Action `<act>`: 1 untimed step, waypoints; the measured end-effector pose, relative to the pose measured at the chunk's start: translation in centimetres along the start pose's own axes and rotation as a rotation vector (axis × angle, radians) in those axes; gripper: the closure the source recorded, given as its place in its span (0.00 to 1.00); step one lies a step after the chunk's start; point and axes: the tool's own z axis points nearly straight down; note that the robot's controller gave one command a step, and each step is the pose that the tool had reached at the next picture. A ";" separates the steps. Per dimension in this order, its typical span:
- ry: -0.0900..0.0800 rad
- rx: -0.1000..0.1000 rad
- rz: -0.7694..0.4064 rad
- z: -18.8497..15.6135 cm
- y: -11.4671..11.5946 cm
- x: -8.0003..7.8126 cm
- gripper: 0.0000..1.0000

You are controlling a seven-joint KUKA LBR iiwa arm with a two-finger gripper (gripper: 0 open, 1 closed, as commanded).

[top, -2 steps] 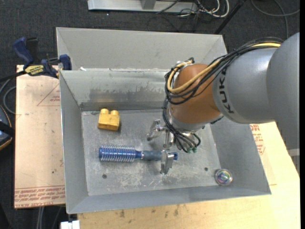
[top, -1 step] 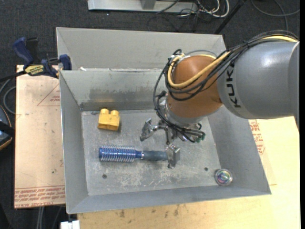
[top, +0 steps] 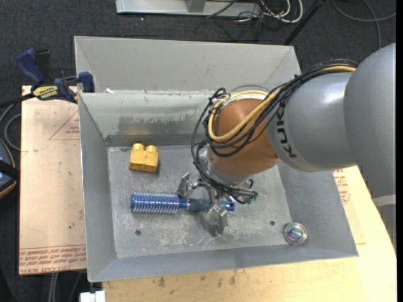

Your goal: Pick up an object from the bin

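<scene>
A blue hairbrush (top: 156, 204) lies on the bin floor left of centre, bristle head to the left and dark handle to the right. My gripper (top: 203, 204) is down at the handle end. One finger (top: 187, 184) stands behind the handle and the other (top: 217, 222) in front of it, open, with the handle between them. The handle's blue end pokes out at the gripper's right side.
A yellow toy brick (top: 144, 157) sits near the back left of the floor. A small shiny round thing (top: 295, 233) lies in the front right corner. The arm and its orange cover hang over the bin's middle and right.
</scene>
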 end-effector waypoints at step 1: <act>-0.003 0.001 0.001 -0.3 -0.1 -0.1 1.00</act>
